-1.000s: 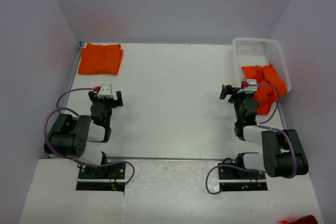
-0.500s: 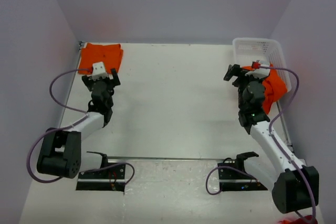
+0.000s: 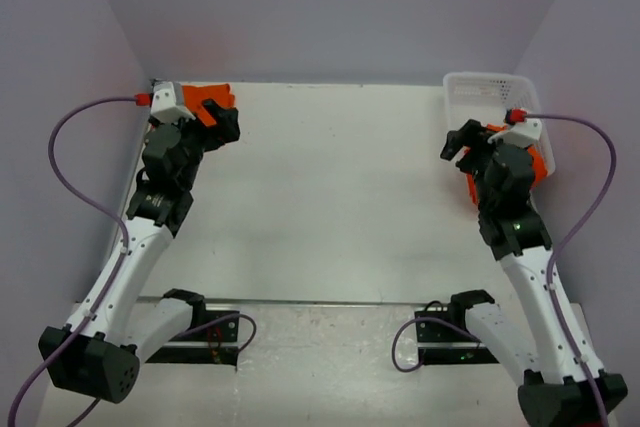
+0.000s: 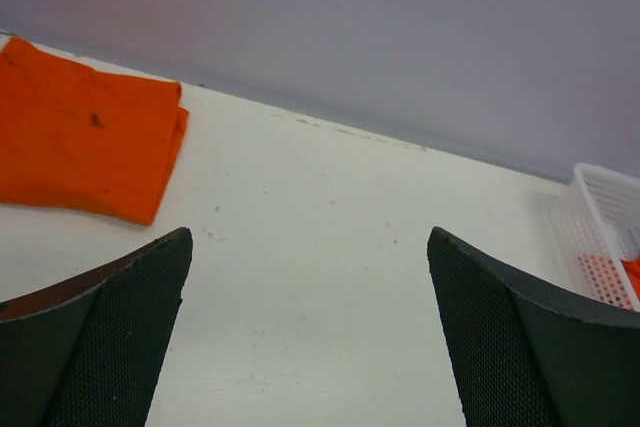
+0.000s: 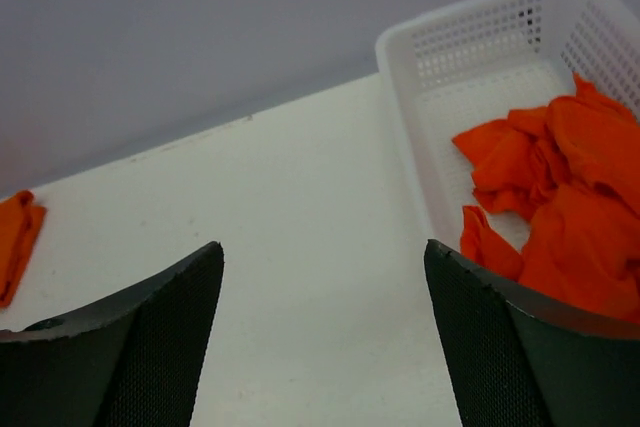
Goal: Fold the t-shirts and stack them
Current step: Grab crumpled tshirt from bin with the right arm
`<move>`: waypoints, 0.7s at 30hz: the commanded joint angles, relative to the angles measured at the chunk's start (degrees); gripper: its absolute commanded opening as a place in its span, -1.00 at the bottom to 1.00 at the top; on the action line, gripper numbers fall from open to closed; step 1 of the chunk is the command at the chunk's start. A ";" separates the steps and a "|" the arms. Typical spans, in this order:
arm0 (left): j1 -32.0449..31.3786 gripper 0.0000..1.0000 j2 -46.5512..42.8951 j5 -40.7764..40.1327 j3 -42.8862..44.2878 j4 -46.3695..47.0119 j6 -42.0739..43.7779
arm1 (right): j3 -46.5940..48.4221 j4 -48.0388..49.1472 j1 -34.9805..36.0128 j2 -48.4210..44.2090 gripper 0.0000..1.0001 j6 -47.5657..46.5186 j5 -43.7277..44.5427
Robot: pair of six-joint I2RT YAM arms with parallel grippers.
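A: White table [image 3: 320,197], pale lilac walls [image 3: 320,17]. One folded t-shirt [image 4: 85,142] lies flat in the far-left corner. The crumpled t-shirts [image 5: 560,197] are heaped in the white basket [image 5: 470,32] at far right.
B: Jaws?
A: Both spread wide, nothing in either. The left gripper [image 4: 310,242] hangs by the folded one, which sits ahead and left of its left finger, outside the gap. The right gripper [image 5: 322,247] points at bare table just left of the basket. The heap is ahead and right of its right finger, also outside the gap.
B: Handling?
A: Thin soft cloth, light. I'd expect it to sag and drag its neighbours. Pinch a raised fold or hem on top of the heap, not the bulk.
B: Risk?
A: Taking two at once.
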 commanded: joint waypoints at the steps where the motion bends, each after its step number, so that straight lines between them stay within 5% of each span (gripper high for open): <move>1: -1.10 1.00 0.48 11.07 1.37 -5.90 -3.28 | 8.99 -16.24 -0.29 11.55 0.62 1.28 7.58; 11: -4.80 1.00 -4.71 2.55 3.32 -11.97 2.97 | 15.15 -27.25 -3.36 29.14 0.50 9.53 8.92; 21: -4.80 1.00 -3.29 5.97 3.14 -11.54 2.10 | 11.29 -27.79 -5.03 28.00 0.45 10.86 17.09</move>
